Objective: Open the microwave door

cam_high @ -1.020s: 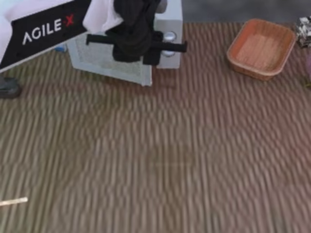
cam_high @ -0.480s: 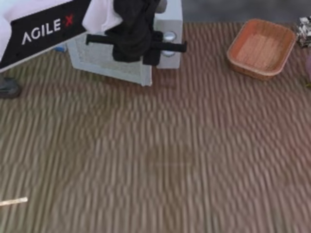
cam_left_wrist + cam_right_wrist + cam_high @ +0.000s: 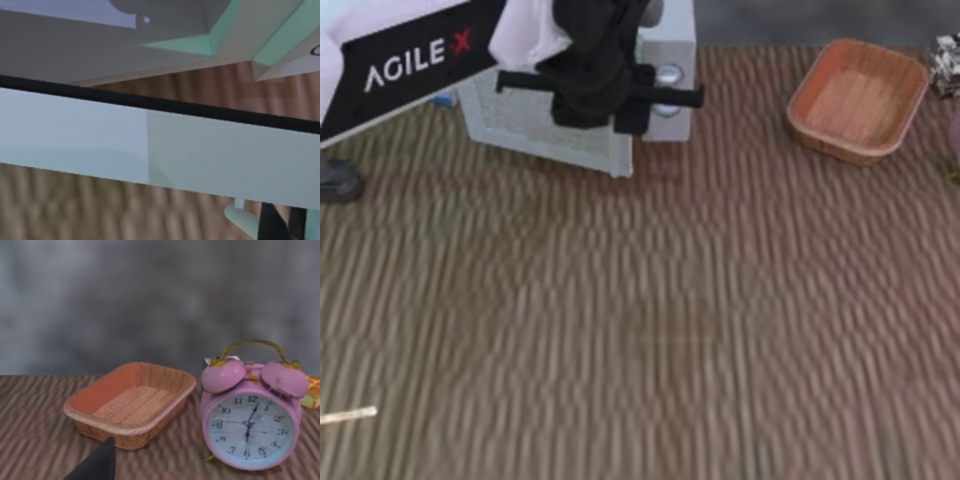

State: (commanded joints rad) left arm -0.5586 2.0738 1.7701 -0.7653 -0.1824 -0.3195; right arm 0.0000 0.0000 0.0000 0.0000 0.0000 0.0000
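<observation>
The light grey-white microwave stands at the table's back, left of centre, with a silver knob on its front panel. The microwave door, a mesh-window panel, stands swung a little out from the oven front, its free edge towards the table's middle. My left arm reaches over it, and my left gripper hangs right above the door's top edge. The left wrist view shows the door's pale edge very close, with a pale handle beside a dark part of the gripper. My right gripper is parked out of the top view.
An orange basket sits at the back right. Beside it stands a pink alarm clock. A small patterned object lies at the right edge. A thin wooden stick lies front left.
</observation>
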